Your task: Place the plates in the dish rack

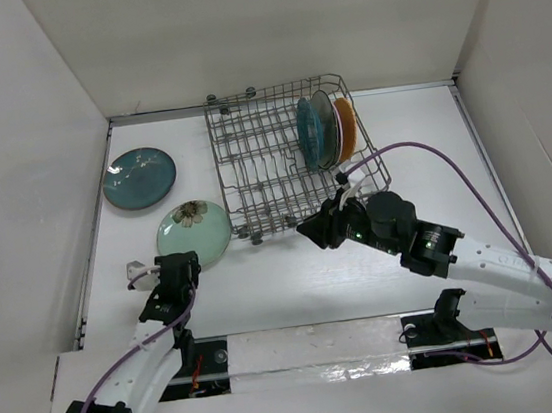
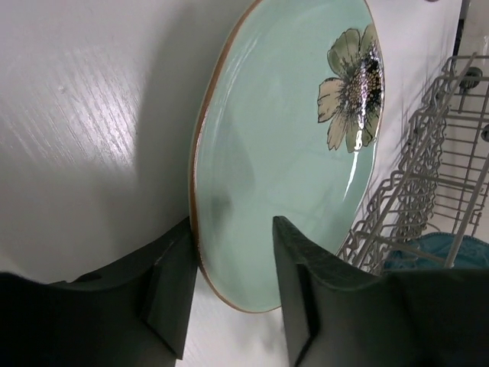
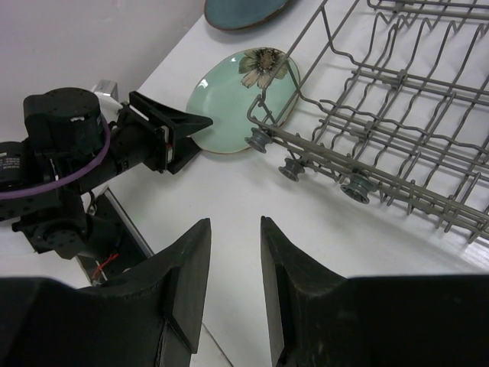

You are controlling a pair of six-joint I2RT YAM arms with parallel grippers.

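The pale mint plate (image 1: 195, 233) with a flower print lies on the white table, left of the dish rack (image 1: 260, 158). My left gripper (image 1: 183, 265) is open at the plate's near edge. In the left wrist view its fingers straddle the plate's brown rim (image 2: 229, 153): one finger is outside the rim, the other over the plate's face. A dark teal speckled plate (image 1: 138, 177) lies at the far left. Four plates stand in the rack's right end: teal (image 1: 307, 132), grey (image 1: 323, 125), white and orange-brown (image 1: 347, 125). My right gripper (image 1: 306, 229) is open and empty, in front of the rack (image 3: 382, 115).
White walls enclose the table on the left, back and right. A small clear object (image 1: 138, 274) sits beside my left wrist. The rack's small wheels (image 3: 294, 168) rest on the table near my right gripper. The right arm's purple cable (image 1: 452, 160) arcs past the rack's right side.
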